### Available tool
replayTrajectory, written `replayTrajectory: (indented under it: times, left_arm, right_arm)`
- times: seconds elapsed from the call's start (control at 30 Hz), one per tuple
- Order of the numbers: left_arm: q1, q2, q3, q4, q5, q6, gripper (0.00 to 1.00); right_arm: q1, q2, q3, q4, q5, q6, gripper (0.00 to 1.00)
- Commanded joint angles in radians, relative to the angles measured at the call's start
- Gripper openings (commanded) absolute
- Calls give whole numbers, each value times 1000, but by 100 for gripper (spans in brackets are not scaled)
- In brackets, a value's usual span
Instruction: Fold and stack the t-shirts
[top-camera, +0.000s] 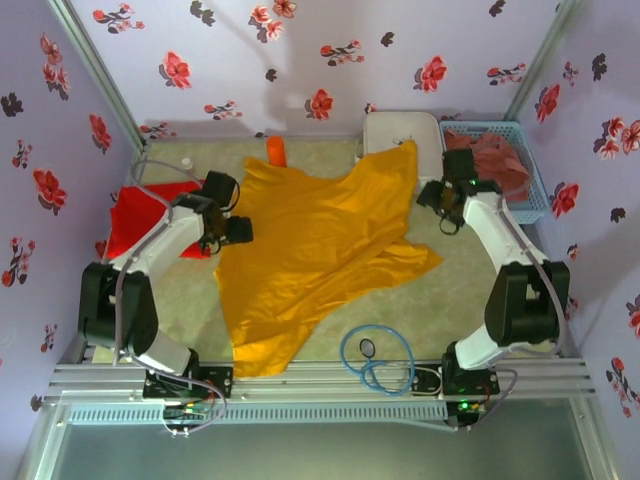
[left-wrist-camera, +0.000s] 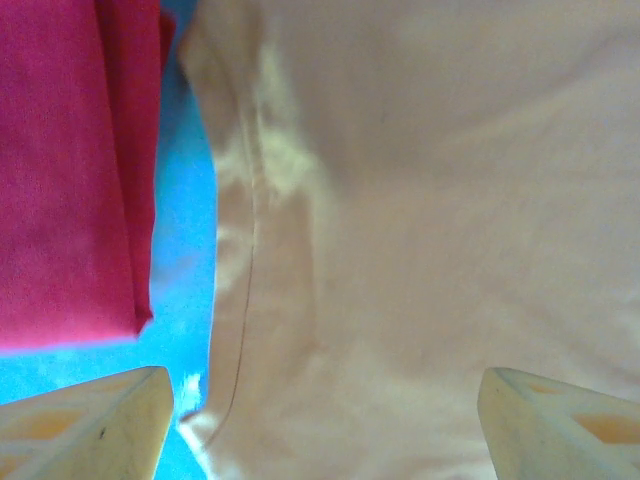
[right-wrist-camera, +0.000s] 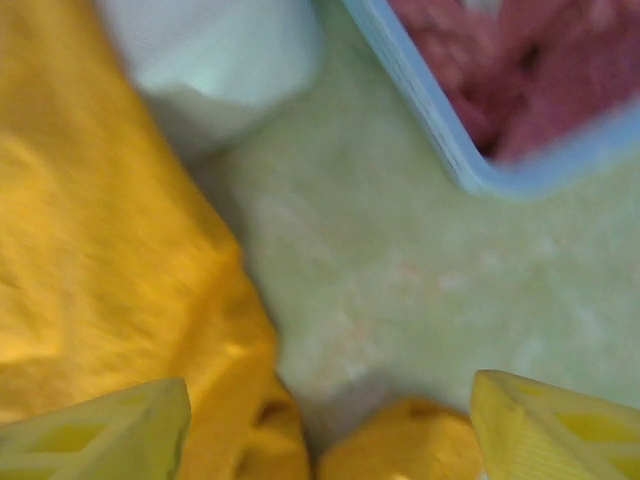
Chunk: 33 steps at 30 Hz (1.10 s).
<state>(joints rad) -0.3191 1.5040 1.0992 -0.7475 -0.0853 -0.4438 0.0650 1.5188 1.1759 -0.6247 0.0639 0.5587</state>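
White rounded case (top-camera: 400, 135) at back, right of centre, near blue mesh basket (top-camera: 541, 195) in the back right corner. Small orange item (top-camera: 276, 151) by back wall. Blue cable (top-camera: 375, 365) coiled at near edge, small dark round thing (top-camera: 368, 347) inside its loop. Pale greenish table mat (top-camera: 470, 300). Floral wallpaper (top-camera: 330, 50) all around.

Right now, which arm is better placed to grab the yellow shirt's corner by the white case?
Right, probably: the right gripper hangs open beside that corner; the left gripper is across the yellow shirt.
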Motion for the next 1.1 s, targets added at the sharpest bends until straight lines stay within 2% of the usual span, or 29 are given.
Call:
replayTrajectory:
  times: [0.0, 0.17, 0.43, 0.6, 0.9, 0.97, 1.07]
  left_arm:
    - [-10, -58, -99, -49, 42, -62, 79]
    - [-26, -69, -192, -9, 44, -86, 79]
    - [-37, -67, -242, 28, 45, -111, 78]
    - [-40, -66, -248, 24, 47, -112, 78]
    - [-41, -61, -263, 46, 46, -116, 79]
    - [-41, -55, -263, 50, 46, -116, 78]
    - [-41, -49, -260, 55, 46, -111, 78]
  right_arm:
    - [-46, -42, -154, 58, -65, 75, 65]
    - [-70, -31, -267, 111, -45, 107, 50]
    - [-87, 37, -324, 167, -72, 148, 35]
    - [-87, 77, -322, 162, -79, 151, 34]
    - [-87, 83, -361, 164, -96, 145, 41]
    - [-87, 81, -370, 169, -92, 151, 34]
    - [-87, 77, -369, 156, -82, 153, 14]
